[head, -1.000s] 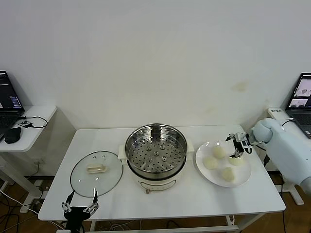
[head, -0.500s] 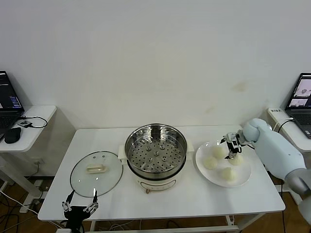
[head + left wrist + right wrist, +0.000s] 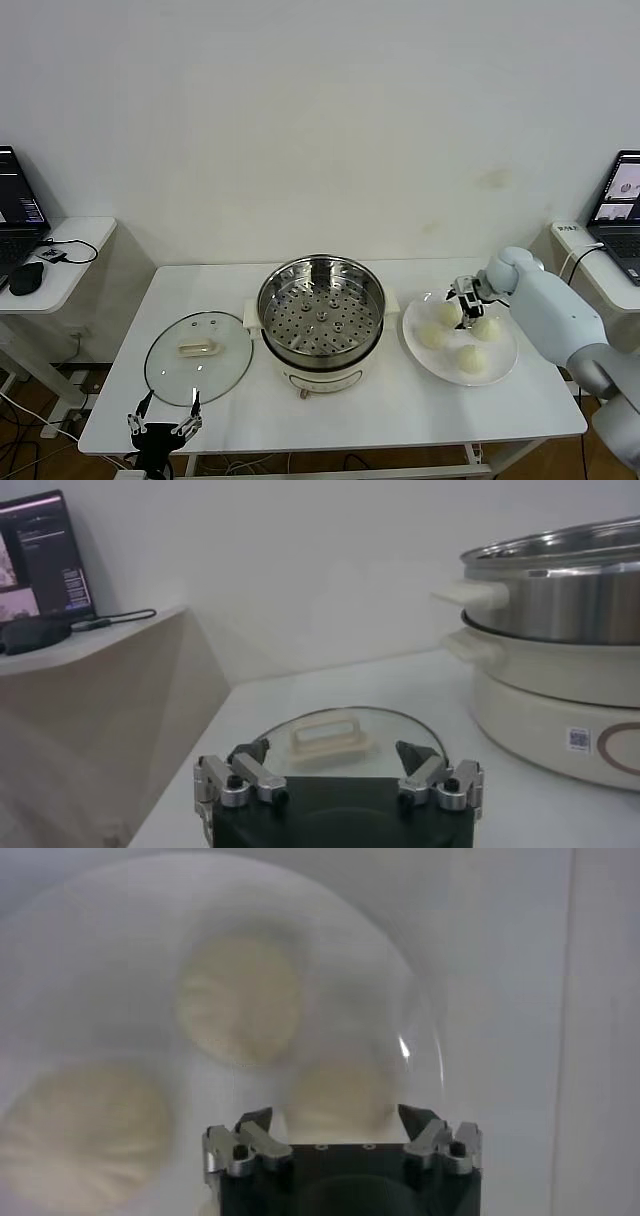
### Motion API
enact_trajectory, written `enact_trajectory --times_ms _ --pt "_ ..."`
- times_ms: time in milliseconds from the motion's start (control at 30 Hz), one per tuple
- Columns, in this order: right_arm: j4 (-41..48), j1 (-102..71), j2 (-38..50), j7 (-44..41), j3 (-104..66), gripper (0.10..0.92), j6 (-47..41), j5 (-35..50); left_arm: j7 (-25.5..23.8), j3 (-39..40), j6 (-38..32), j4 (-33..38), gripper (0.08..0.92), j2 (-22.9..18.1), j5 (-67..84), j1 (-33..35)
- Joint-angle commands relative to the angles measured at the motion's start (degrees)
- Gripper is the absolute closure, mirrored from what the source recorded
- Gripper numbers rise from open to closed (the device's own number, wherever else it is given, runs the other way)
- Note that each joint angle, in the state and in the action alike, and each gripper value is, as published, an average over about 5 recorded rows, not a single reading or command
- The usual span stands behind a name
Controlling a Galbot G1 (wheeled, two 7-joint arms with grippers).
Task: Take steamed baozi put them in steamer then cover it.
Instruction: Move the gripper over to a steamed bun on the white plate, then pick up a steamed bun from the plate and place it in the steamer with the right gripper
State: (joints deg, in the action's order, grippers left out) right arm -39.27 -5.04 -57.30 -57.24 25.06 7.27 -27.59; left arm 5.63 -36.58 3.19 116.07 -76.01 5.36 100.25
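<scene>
**White table, right gripper down over the bun plate**

White table (image 3: 330,400) against a plain white wall, side desks with laptops at both edges. Steamer (image 3: 321,310) sits mid-table, lid off, perforated tray bare, no buns inside. Cover (image 3: 198,357) lies flat on the table to the robot's left of the steamer, just beside it, cream handle up. White plate (image 3: 412,340) sits on the right of the steamer, near it, holding all four steamed baozi (image 3: 470,359).

Right gripper (image 3: 467,306) is low over the far part of the plate, between the two rear buns. In the right wrist view its fingers (image 3: 255,1125) stand spread, with one bun (image 3: 335,1093) sitting between them just ahead of the tips; two more buns show blurred beyond. Contact with that bun cannot be told, nothing lifted.

Left gripper (image 3: 162,424) is parked at the near edge of the table, in front of the cover. Left wrist view shows its fingers (image 3: 250,765) spread wide, nothing between them, cover handle (image 3: 328,738) beyond and the steamer's side further off.
</scene>
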Motion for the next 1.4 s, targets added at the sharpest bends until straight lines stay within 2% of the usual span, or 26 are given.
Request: enact_trajectory --times_ms 33,533,1033,1167,1400 --pt "1.2 0.1 -0.9 0.0 0.0 0.313 0.0 -1.3 0.0 0.0 0.0 0.0 0.177 0.0 0.0 0.0" --pt "0.6 0.1 -0.1 -0.2 -0.6 0.358 0.6 -1.3 0.0 -0.1 -0.2 0.4 0.177 0.1 0.0 0.3" --pt "-0.7 -0.3 0.3 0.3 -0.9 0.532 0.8 -1.7 0.2 0.1 -0.3 1.2 0.177 -0.1 -0.1 0.9" --pt "-4.0 1.0 2.6 0.1 0.5 0.535 0.7 1.9 0.2 0.1 -0.3 1.2 0.177 0.0 -0.1 0.9" --pt "-14.5 8.4 8.9 -0.7 8.1 0.518 -1.5 14.0 0.1 0.4 -0.2 0.6 0.177 0.3 0.1 0.3"
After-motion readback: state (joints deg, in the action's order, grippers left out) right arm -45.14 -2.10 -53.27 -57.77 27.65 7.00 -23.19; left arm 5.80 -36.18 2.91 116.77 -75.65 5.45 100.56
